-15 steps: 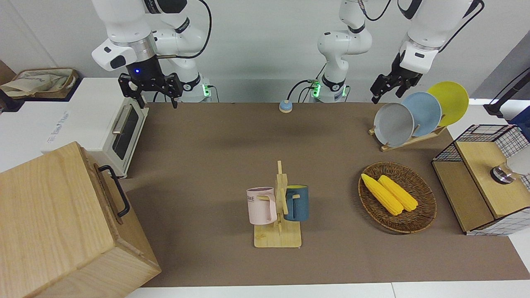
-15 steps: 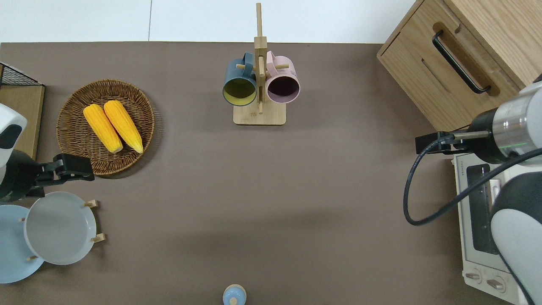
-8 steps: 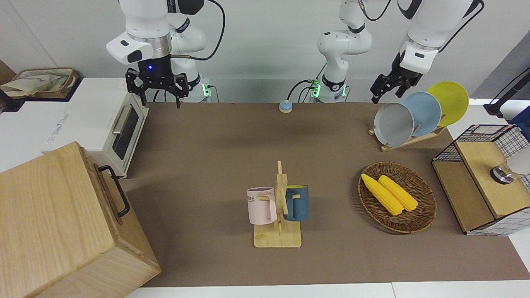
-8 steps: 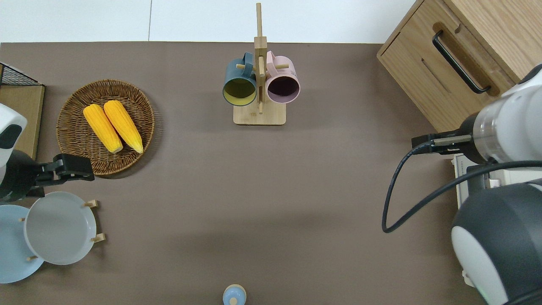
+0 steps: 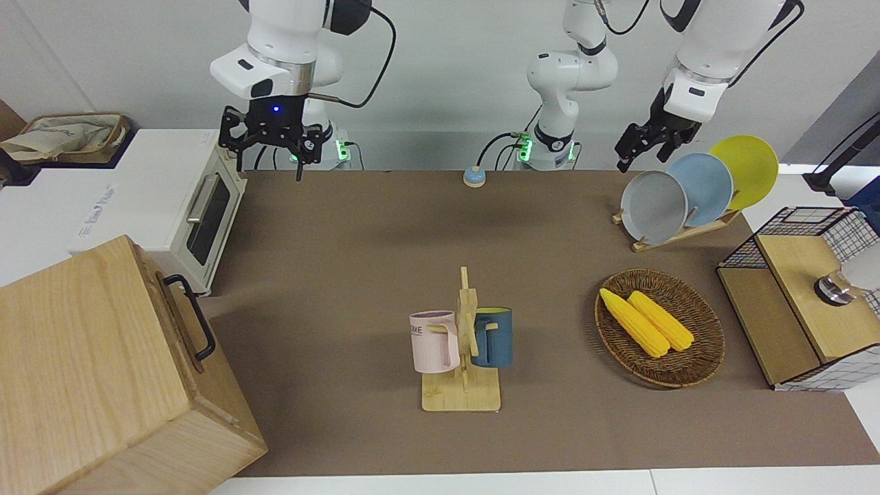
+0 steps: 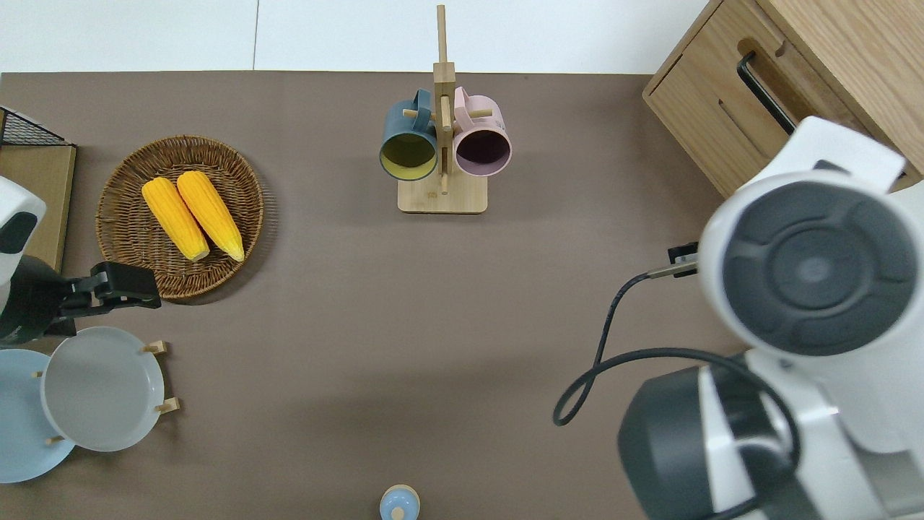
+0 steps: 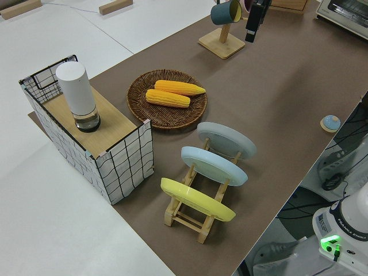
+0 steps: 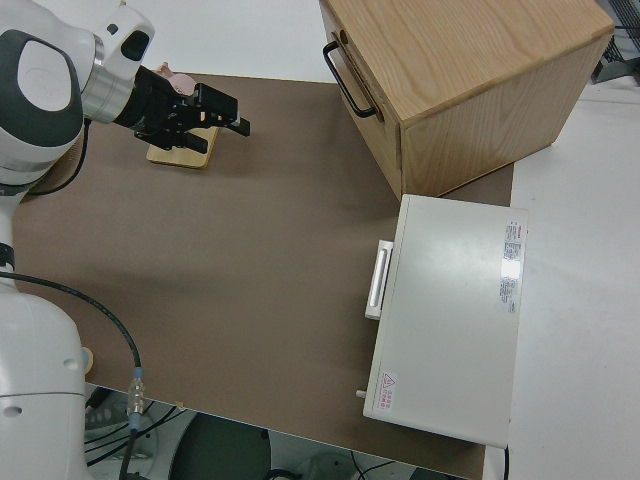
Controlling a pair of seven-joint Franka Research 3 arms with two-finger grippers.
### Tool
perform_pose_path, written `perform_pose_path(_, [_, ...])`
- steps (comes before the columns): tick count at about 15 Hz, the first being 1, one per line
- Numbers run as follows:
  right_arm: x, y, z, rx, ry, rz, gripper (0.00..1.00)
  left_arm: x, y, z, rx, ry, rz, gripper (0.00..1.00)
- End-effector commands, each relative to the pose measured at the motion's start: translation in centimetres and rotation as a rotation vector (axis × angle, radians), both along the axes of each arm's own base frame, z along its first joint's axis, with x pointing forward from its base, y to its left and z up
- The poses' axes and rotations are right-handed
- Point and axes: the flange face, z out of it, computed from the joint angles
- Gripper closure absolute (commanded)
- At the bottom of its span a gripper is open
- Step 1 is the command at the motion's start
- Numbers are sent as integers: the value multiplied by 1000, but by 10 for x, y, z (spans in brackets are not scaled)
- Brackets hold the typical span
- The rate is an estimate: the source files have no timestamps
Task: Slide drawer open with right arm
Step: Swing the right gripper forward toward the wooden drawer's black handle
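Note:
The drawer [image 5: 180,311] is the shallow top front of the pale wooden box [image 5: 82,357], at the right arm's end of the table. It is shut, with its black bar handle [image 6: 761,90] free; the handle also shows in the right side view [image 8: 345,80]. My right gripper [image 5: 269,168], with a blue light, hangs open and empty in the air over the brown mat, by the toaster oven's corner. It is well apart from the drawer and also shows in the right side view [image 8: 240,113]. In the overhead view my own arm hides it. The left arm is parked, with its gripper [image 5: 636,148] empty.
A white toaster oven [image 5: 199,213] stands beside the wooden box, nearer to the robots. A mug rack [image 5: 462,344] holds two mugs mid-table. A basket of corn [image 5: 660,337], a plate rack [image 5: 687,189] and a wire-mesh box [image 5: 797,302] are at the left arm's end.
My right arm has turned its wrist but barely moved from by the toaster oven's corner, with its gripper still open. The left arm and the drawer have not moved.

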Motion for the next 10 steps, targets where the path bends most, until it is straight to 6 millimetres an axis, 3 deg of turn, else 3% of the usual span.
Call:
perform_pose_path(1, [-5,27,-30,-228,-50,54,23,-4,2,5,-1,5,-6,7])
perform_pose_path(4, [4,31,-38,-367,-77,95,30,-4,2,5,-1,3,-6,7])
perform_pose_path(10, [22,55,-80,-624,-114,202,30,-4,2,5,-1,3,-6,7])
